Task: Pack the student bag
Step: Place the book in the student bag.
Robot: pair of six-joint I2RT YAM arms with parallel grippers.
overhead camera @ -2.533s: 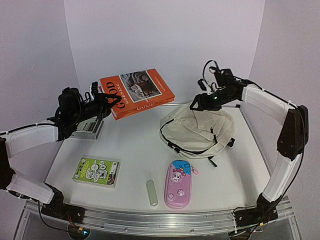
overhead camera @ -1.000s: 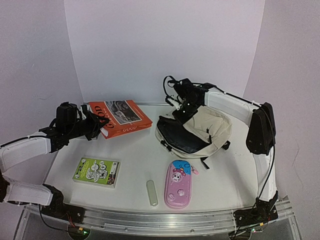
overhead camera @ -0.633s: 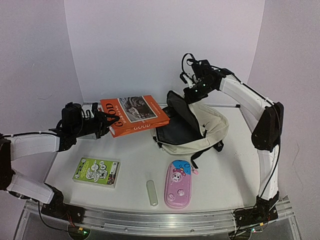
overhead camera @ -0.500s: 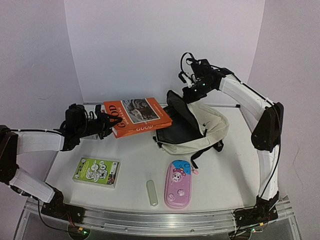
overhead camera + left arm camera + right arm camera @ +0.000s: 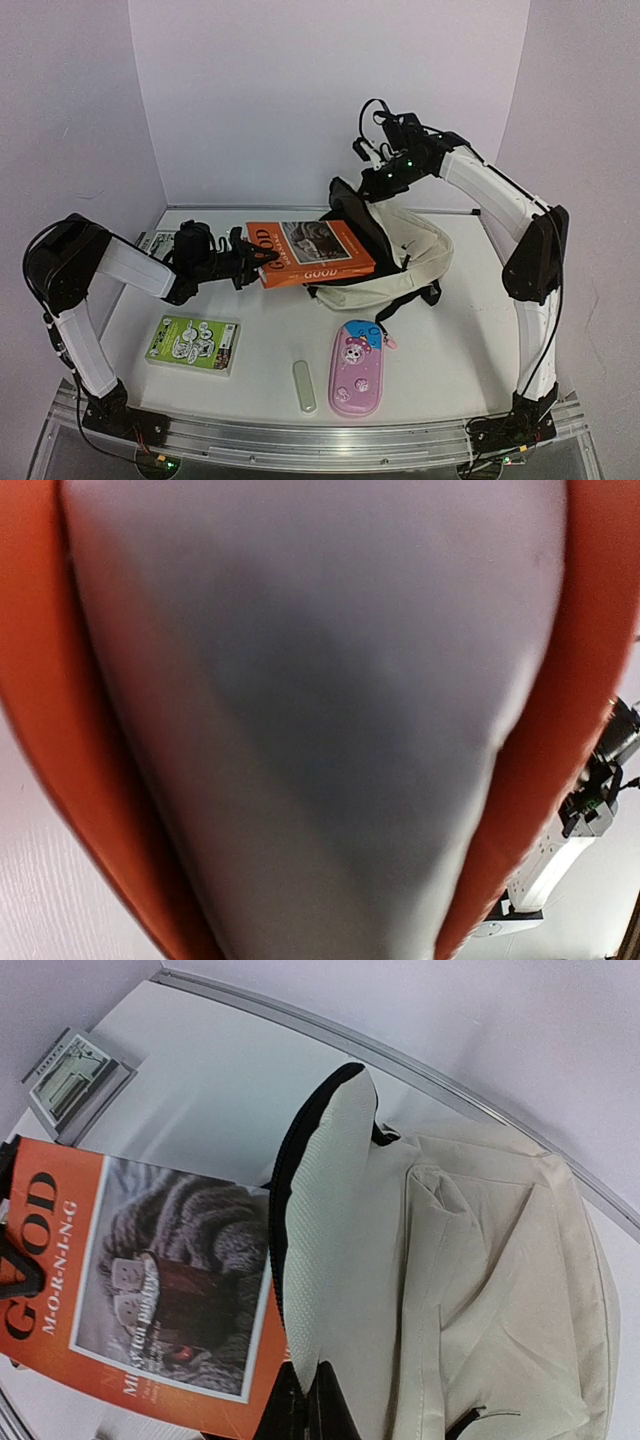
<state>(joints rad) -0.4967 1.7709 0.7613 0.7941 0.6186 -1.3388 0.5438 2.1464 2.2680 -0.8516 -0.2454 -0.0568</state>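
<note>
The student bag (image 5: 420, 245), cream with a dark lining, lies at the back right of the table with its mouth facing left. My right gripper (image 5: 372, 182) is shut on the bag's top flap (image 5: 335, 1230) and holds it raised; its dark fingertips (image 5: 345, 1410) pinch the flap's edge. My left gripper (image 5: 248, 263) is shut on the left end of an orange book (image 5: 312, 254), held flat above the table. The book's right end reaches the bag's open mouth. In the left wrist view the book's page edge (image 5: 310, 710) and orange covers fill the frame and hide the fingers.
A green printed box (image 5: 192, 343) lies front left. A pale stick-shaped item (image 5: 305, 386) and a pink cartoon pencil case (image 5: 357, 368) lie at the front centre. A grey device (image 5: 75, 1075) sits at the back left by the wall.
My left arm has carried the book rightwards, from the table's left to the bag's mouth. The right gripper has lifted the flap higher and holds it there.
</note>
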